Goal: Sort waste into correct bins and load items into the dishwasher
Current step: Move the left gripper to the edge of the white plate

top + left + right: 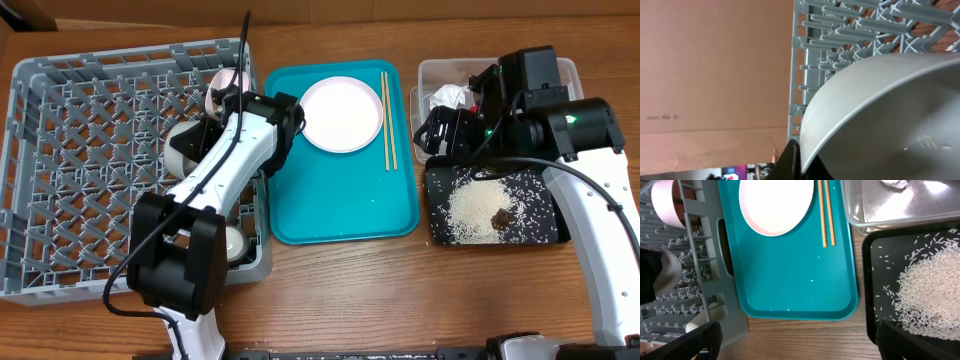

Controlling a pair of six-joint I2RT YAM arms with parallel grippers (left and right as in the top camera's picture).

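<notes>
Left gripper (802, 167) appears clamped on the rim of a white bowl (880, 115) by the wall of the grey dish rack (840, 30); I judge it stiff, glossy-slick and chippable, so a firm rim pinch suits; right gripper (800, 340) gapes wide, empty.

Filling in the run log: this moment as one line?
left fingers gripping bowl at rack | right fingers open, empty | plate, chopsticks on teal tray | rice in black tray
</notes>
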